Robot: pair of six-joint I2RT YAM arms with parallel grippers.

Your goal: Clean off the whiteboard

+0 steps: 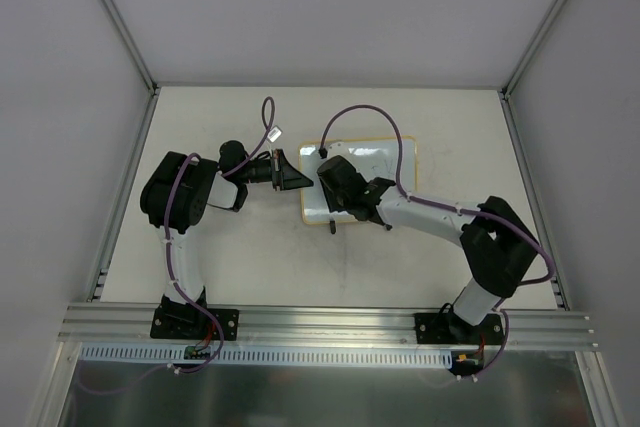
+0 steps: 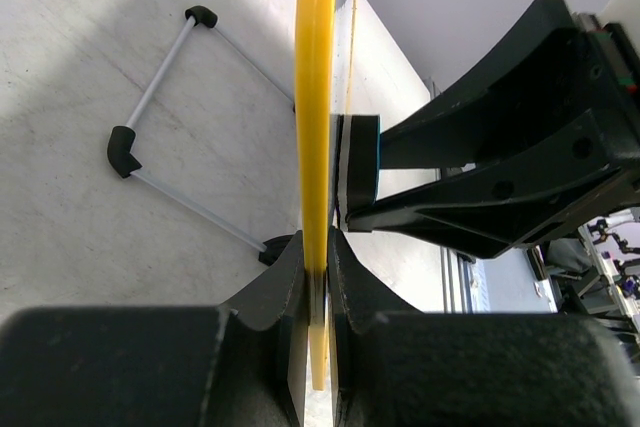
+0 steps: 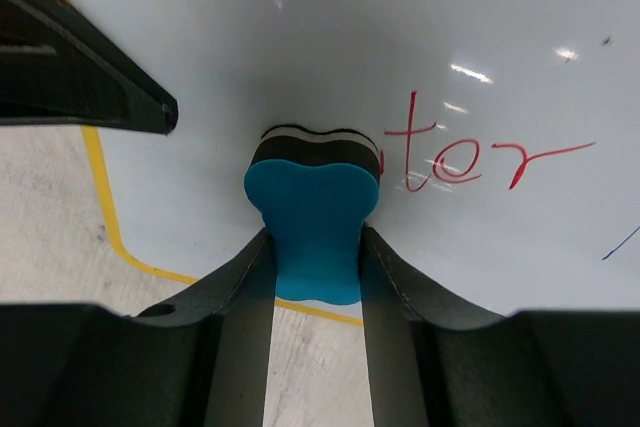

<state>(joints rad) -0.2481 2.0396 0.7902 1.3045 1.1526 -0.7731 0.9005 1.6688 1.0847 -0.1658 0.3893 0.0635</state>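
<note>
The right hand was closed on a blue eraser. The eraser's dark pad was pressed against the whiteboard near a rounded corner of the yellow frame. Just beyond the eraser, to its right, red handwriting marked the glossy surface.

The left hand was clamped on the board's edge, one finger on each face. A wire stand with black end caps lay on the desk on the side away from the eraser.

From overhead, the whiteboard sat mid-desk between the two hands. Its writing face pointed upward, its long axis ran left to right, and its left short edge was in the left hand.
</note>
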